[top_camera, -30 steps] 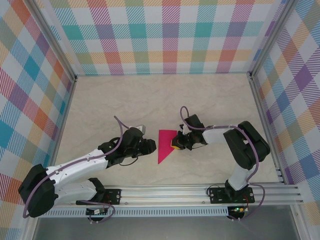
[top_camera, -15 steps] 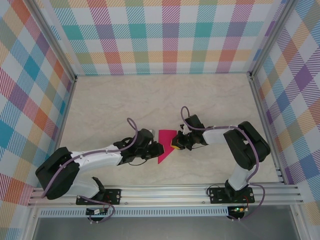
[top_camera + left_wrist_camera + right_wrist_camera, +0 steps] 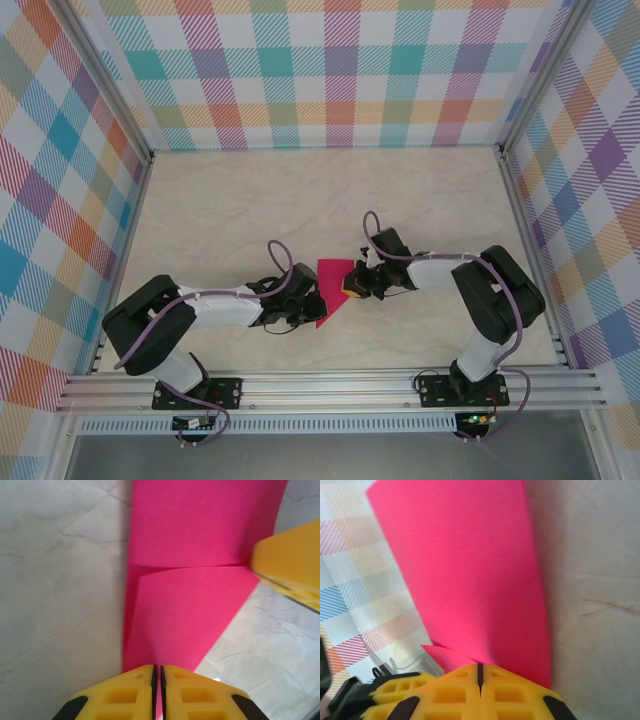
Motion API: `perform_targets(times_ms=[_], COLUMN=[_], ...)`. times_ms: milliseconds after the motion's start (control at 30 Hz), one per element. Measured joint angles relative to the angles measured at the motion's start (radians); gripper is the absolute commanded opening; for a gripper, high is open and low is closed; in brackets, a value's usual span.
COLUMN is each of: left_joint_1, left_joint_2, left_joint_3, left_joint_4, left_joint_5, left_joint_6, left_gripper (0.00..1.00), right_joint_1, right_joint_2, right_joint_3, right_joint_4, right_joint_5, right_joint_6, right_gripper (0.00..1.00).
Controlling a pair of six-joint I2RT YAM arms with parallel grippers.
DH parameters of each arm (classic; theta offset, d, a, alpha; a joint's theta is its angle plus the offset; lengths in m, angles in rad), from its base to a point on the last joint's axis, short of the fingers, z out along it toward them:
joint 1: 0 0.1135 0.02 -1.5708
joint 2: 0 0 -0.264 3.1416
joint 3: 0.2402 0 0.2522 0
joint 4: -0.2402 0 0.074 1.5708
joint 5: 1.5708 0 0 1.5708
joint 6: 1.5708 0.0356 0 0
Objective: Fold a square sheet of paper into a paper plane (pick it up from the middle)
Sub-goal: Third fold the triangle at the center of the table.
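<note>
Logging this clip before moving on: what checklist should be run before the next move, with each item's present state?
1. Right end effector shut on the paper: ok.
2. Left end effector shut on the paper's pointed tip: ok.
3. Crease formed across the paper: ok.
4. Folded edges aligned: cannot tell.
5. Visible paper free of tears: ok.

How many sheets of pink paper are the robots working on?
1. The partly folded pink paper is at mid-table between both arms, the left gripper shut on its near corner, the right gripper on its right edge. Another sheet could hide beneath.
</note>
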Motion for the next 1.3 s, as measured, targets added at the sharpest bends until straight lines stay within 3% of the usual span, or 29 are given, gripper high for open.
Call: perform_targets(times_ms=[300,600,967,1300], left_joint_1=[-0.007,-0.014,-0.02,-0.02], left_joint_2=[0.004,-0.003,-0.177,-0.024], left_joint_3=[0.015,0.022,0.004,-0.03], left_joint_4=[-0.028,-0.054,-0.01,0.089], left_joint_5=[-0.018,-0.024,0.031,0.064], left_joint_6=[0.04,0.063,0.064,0.031], left_gripper=[0.08,0.09,0.13,0.1], right_joint_1=[0.072,0.105,0.105,0.105], right_joint_2=[-0.019,0.089,0.09,0.09], right_joint_3=[0.029,0.039,0.038,0.038], right_joint_4=[0.023,0.054,0.059,0.058], right_joint_5=[-0.012,-0.005,0.002,0.003], right_joint_6=[0.011,0.034,0.034,0.034], right_gripper=[0.01,0.0,0.0,0.0])
